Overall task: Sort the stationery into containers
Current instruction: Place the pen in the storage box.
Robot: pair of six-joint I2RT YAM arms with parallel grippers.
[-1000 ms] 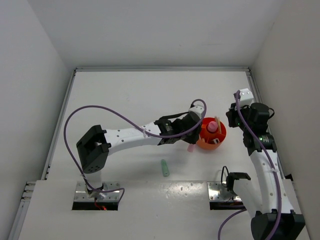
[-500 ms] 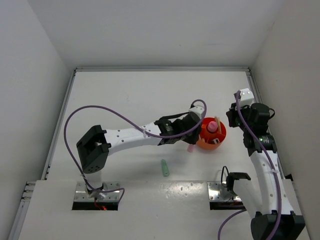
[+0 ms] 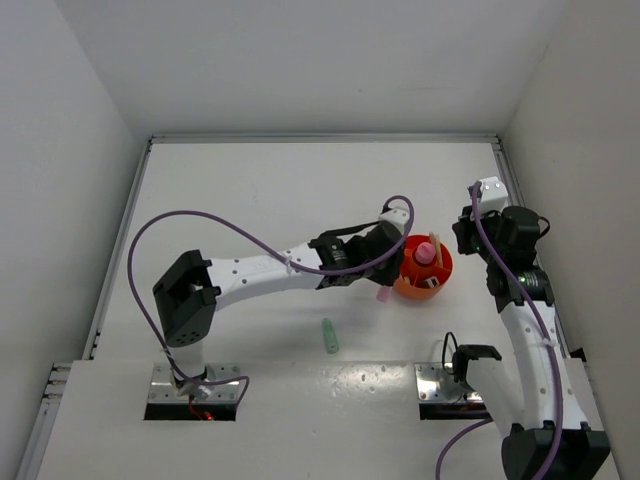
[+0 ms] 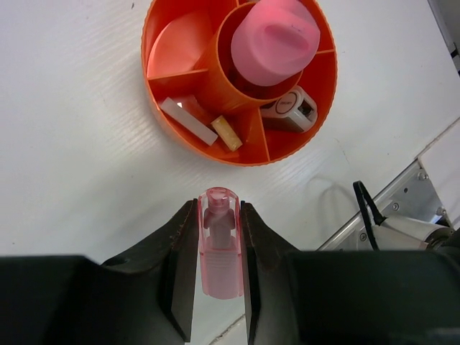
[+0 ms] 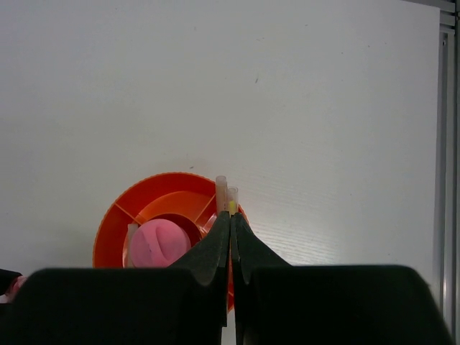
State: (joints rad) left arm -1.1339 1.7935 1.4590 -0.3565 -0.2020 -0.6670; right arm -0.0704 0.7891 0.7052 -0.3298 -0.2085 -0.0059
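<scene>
My left gripper (image 4: 219, 210) is shut on a pink stubby marker (image 4: 220, 248) and holds it just short of the round orange-red tub (image 4: 157, 108). In the top view the left gripper (image 3: 382, 288) is at the tub's (image 3: 404, 284) left edge. The tub holds a pink-capped tube (image 4: 275, 39) in its hub, a white block (image 4: 188, 121), a tan block (image 4: 226, 134) and a small grey and white item (image 4: 291, 111). My right gripper (image 5: 231, 215) is shut over the tub's (image 5: 144, 205) far rim. Two thin sticks (image 5: 221, 191) stand in the tub just beyond its tips. A mint-green marker (image 3: 329, 336) lies on the table.
The table's metal side rail (image 5: 447, 144) runs along the right, close to the tub. The left arm's purple cable (image 3: 200, 220) loops over the table's left half. The arms' base plates (image 3: 445, 382) sit at the near edge.
</scene>
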